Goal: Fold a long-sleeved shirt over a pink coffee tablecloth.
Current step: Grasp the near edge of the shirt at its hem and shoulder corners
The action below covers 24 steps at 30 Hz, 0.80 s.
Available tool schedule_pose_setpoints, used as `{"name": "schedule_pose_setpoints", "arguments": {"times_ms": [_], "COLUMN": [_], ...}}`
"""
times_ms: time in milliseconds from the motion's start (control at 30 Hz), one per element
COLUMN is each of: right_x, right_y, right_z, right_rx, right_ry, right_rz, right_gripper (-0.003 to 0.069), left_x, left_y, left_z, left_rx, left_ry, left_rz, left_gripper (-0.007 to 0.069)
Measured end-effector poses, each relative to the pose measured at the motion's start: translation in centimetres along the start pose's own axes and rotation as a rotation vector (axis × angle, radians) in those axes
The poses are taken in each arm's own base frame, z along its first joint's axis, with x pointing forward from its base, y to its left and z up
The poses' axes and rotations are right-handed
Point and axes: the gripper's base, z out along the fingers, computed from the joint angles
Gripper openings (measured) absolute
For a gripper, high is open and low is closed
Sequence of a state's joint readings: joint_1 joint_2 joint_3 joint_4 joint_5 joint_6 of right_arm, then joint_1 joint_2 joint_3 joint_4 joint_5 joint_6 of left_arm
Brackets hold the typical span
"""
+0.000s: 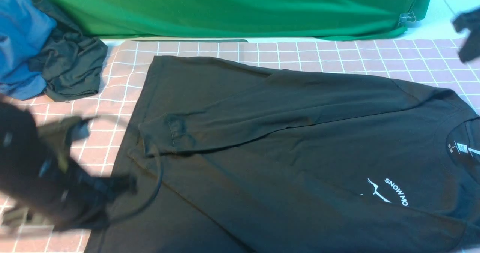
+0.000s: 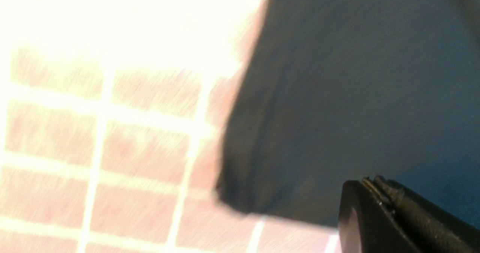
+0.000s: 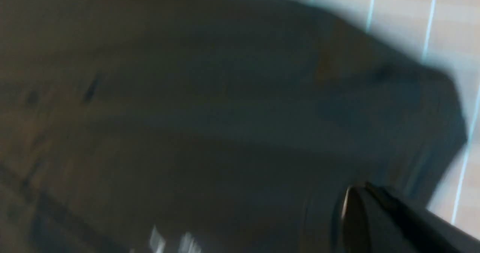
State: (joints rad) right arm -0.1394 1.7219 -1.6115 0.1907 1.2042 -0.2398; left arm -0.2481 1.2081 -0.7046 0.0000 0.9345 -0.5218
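Across the pink coffee tablecloth the long-sleeved shirt is spread flat, collar to the right, with one sleeve laid over its body. At the far left a blue garment and a smaller dark garment are heaped. A green backdrop cloth is draped behind. The left gripper is blurred by the hem and the right gripper at the far right; both are shut.

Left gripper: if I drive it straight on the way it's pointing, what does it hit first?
Most likely the shirt. The left gripper points at its left hem edge, which lies on the tablecloth. Blur hides the gripper's height, so it might instead pass just above the fabric.
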Motion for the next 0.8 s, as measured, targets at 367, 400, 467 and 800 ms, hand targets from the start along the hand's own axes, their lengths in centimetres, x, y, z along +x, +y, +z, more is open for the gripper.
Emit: {"name": "schedule_pose_setpoints", "arguments": {"times_ms": [367,400,467,800], "right_x": [13.7,14.9,15.9,16.2], "right_y": [3.2,3.4,3.7,4.3], "right_z": [-4.2,-4.2,-4.5,-4.8], "right_rx": [0.017,0.017,0.01,-0.045], "right_ry": [-0.128,-0.136,-0.152,-0.165], "right_rz": [0.018,0.021,0.023,0.025], "right_gripper": [0.0038,0.0038,0.0038,0.0038], "left_x": [2.2,2.3,2.3,2.3], "left_y": [2.3,2.5,2.7,2.5], "left_z": [3.1,3.3,3.6,6.7], "left_rx": [-0.108,-0.116,-0.118,-0.15], "left_ry": [-0.015,-0.034,-0.049,0.027], "left_rz": [-0.048,-0.049,-0.054,-0.052], "left_gripper": [0.0185,0.0248,0.0356,0.0607]}}
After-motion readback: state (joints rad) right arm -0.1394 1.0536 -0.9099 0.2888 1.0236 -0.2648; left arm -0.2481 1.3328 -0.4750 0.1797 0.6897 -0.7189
